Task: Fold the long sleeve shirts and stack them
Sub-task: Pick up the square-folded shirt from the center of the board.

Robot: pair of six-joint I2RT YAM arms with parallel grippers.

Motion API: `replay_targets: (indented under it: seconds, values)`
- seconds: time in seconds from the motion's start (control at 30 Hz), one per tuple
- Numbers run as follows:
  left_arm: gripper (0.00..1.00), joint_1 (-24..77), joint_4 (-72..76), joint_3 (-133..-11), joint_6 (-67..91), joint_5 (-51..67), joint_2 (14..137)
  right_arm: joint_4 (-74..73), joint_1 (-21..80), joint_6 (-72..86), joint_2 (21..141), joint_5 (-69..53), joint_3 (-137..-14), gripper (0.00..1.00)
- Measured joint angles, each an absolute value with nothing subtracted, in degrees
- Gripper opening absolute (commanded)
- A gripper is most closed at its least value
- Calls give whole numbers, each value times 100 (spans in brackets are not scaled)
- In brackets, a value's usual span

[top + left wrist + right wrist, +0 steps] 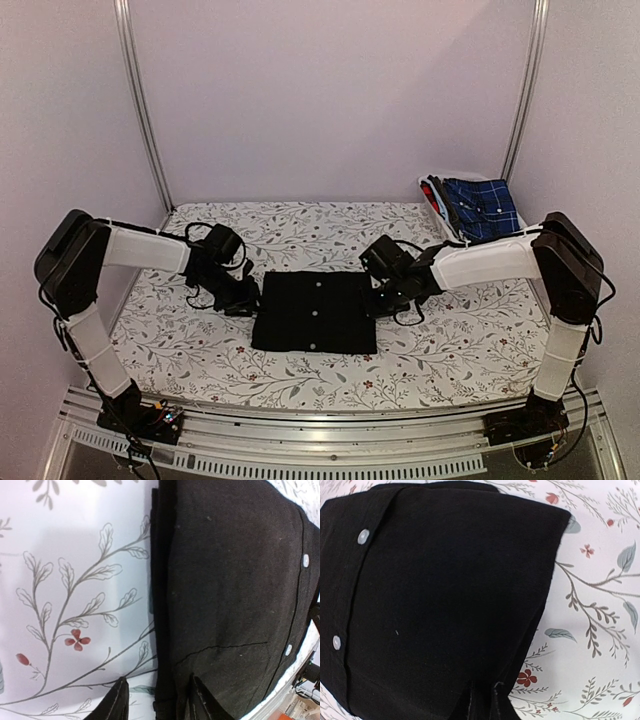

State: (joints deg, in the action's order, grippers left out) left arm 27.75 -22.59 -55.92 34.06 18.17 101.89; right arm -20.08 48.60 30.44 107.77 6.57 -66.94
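Jaws of the left gripper [159,704] are spread across the left edge of the folded black shirt [315,312]. Jaws of the right gripper [484,701] are almost pressed together at its right edge; whether they pinch cloth, I cannot tell. The shirt lies flat at the middle of the table [450,340].

A lab test cell — bare pale walls [330,90]; aluminium frame posts [143,100]; metal mounting rail [330,440].

No text, label or number can be read anywhere.
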Motion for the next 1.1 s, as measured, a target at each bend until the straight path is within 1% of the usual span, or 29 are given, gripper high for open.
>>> replay_targets:
  seconds: [0.07, 0.27, 0.5, 0.57, 0.63, 0.7, 0.77, 0.8, 0.83, 1.0, 1.03, 1.1]
  values:
    - [41, 2768, -2176, -5524, 3430, 1839, 10158, -1975, 4847, 3087, 10777, 659, -6637, 0]
    - [41, 2766, -1990, -5422, 3474, 1911, 10121, -1868, 4737, 3127, 10772, 650, -6300, 0]
    - [41, 2768, -1734, -5356, 3570, 2056, 10158, -1747, 4724, 3159, 10742, 650, -6217, 0]
    - [37, 2773, -1610, -5358, 3623, 2115, 10208, -1732, 4724, 3173, 10742, 648, -6215, 0]
    - [30, 2808, -1455, -5367, 3675, 2198, 10300, -1730, 4724, 3179, 10742, 648, -6215, 0]
    - [21, 2856, -1308, -5391, 3743, 2235, 10396, -1728, 4724, 3188, 10742, 646, -6215, 0]
    - [8, 2928, -1164, -5406, 3811, 2248, 10484, -1726, 4722, 3190, 10742, 648, -6213, 0]
    - [2, 2967, -1092, -5395, 3837, 2228, 10514, -1723, 4722, 3190, 10742, 648, -6213, 0]
    - [0, 2989, -1028, -5371, 3900, 2222, 10530, -1717, 4722, 3190, 10742, 646, -6211, 0]
    - [0, 3041, -978, -5341, 3981, 2115, 10510, -1697, 4720, 3192, 10742, 626, -6206, 9]
    - [0, 3061, -1081, -5393, 3957, 2036, 10499, -1688, 4718, 3183, 10742, 604, -6206, 11]
    - [0, 3072, -1321, -5500, 3889, 1900, 10477, -1667, 4718, 3157, 10735, 550, -6206, 20]
